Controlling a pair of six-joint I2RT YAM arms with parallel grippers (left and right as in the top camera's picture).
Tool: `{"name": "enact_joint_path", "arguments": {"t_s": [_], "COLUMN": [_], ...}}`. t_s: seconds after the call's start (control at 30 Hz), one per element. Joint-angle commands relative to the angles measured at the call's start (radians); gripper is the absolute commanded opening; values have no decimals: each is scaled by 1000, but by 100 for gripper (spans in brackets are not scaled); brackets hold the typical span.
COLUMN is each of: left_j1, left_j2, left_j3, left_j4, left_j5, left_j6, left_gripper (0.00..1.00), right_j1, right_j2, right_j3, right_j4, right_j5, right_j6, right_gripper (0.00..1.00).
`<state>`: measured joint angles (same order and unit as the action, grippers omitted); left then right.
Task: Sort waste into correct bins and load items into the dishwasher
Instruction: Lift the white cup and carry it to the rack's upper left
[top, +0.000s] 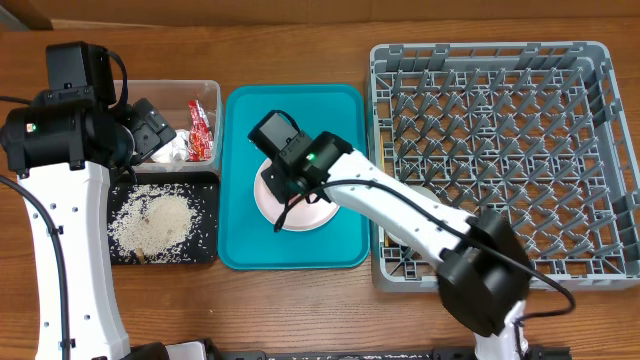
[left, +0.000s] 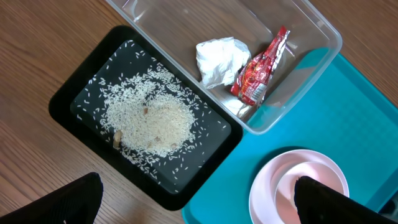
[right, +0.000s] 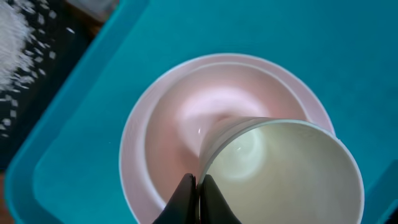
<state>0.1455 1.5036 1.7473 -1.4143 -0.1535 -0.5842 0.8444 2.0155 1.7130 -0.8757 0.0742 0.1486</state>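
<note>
Pale pink, the bowl (right: 168, 130) on the teal tray (top: 240, 200) holds the small cup (right: 280, 180), whose near rim appears pinched by the right gripper (right: 196, 196). The dish rack (top: 520, 120) lies just right of the tray, nearer this arm. The left gripper (left: 196, 186) is spread wide.

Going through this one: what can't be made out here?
Overhead: the right arm covers most of the dishes; the cup is hidden.
Overhead: the left arm covers the tub's left end.
Left wrist: the dishes run off the lower edge, behind a finger of the left gripper.
Right wrist: the cup's near rim is cut off below.
</note>
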Motion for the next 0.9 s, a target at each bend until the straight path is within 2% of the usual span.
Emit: {"name": "enact_joint_path", "arguments": {"t_s": [0.0, 0.17, 0.33, 0.57, 0.87], "left_j1": [-1, -1, -1, -1, -1], "left_j2": [2, 2, 2, 2, 2], "left_j3": [2, 2, 2, 2, 2], "left_j4": [1, 1, 1, 1, 1], "left_j5": [-3, -3, -3, -3, -3], "left_j6": [12, 12, 12, 12, 12], "left_gripper": [100, 100, 100, 100, 100], "right_j1": [-15, -64, -173, -391, -666], "right_j2": [-145, -240, -303, -328, -327], "right_j3": [23, 23, 23, 23, 21], "right_j4": [4, -17, -29, -29, -64], "right_j5": [-8, -69, -320, -726, -965], "right_j6": [25, 70, 70, 69, 52], "right_gripper": [4, 4, 4, 4, 4]}}
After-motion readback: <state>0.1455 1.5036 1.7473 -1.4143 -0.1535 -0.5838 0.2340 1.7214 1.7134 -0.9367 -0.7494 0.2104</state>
